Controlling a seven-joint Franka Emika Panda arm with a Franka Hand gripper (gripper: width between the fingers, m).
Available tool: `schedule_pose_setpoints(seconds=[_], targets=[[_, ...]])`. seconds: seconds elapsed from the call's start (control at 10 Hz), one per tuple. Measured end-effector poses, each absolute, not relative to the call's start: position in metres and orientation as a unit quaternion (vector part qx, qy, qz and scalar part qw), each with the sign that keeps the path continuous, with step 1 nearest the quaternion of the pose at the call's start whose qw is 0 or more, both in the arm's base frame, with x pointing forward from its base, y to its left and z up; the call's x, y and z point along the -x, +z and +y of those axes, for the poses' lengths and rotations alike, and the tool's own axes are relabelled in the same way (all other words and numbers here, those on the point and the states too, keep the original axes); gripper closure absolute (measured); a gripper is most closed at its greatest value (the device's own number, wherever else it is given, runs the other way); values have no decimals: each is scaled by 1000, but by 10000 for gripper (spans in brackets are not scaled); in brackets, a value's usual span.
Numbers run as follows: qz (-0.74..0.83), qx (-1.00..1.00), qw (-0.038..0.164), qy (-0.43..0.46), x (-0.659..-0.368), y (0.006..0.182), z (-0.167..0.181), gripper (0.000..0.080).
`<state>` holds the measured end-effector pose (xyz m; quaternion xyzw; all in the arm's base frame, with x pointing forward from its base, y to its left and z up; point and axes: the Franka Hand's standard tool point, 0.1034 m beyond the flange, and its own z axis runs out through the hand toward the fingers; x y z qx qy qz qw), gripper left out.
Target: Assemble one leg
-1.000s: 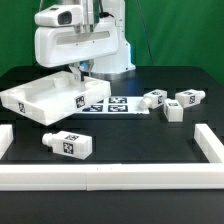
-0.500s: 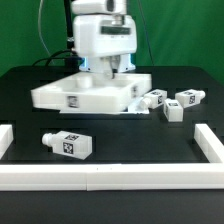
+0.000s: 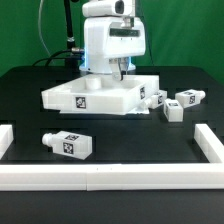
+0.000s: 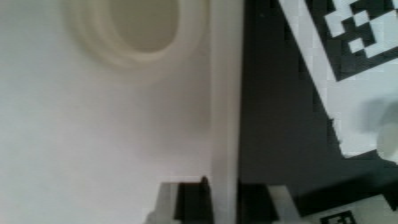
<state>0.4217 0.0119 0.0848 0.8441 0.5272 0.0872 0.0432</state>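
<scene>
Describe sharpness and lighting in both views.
Exterior view: even light, faint shadows, slightly soft, though the near leg shows its tag clearly. Wrist view: very close, so the panel and its round socket are blurred; the tag beyond has crisp edges.

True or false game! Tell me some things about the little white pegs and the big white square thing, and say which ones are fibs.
1. A single leg lies alone near the front of the black table. True.
2. On the exterior view's right of the big white panel lie three more legs. True.
3. One leg is already plugged into the panel. False: all four lie loose on the table.
4. The panel is red. False: it is white.
</scene>
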Motion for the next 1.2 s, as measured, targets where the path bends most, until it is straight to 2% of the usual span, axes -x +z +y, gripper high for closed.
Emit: schedule_pose_setpoints(seconds=[0.2, 0.3, 0.6, 0.7, 0.8, 1.1, 1.2], targets=[[616, -783, 41, 75, -447, 75, 39, 748], [614, -785, 36, 71, -446, 69, 39, 748], [612, -787, 34, 68, -443, 67, 37, 748], [635, -768, 40, 75, -446, 66, 38, 748], [676, -730, 53, 92, -451, 62, 40, 748], [737, -671, 46, 69, -479, 48, 68, 748], [735, -673, 46, 69, -478, 47, 67, 748]])
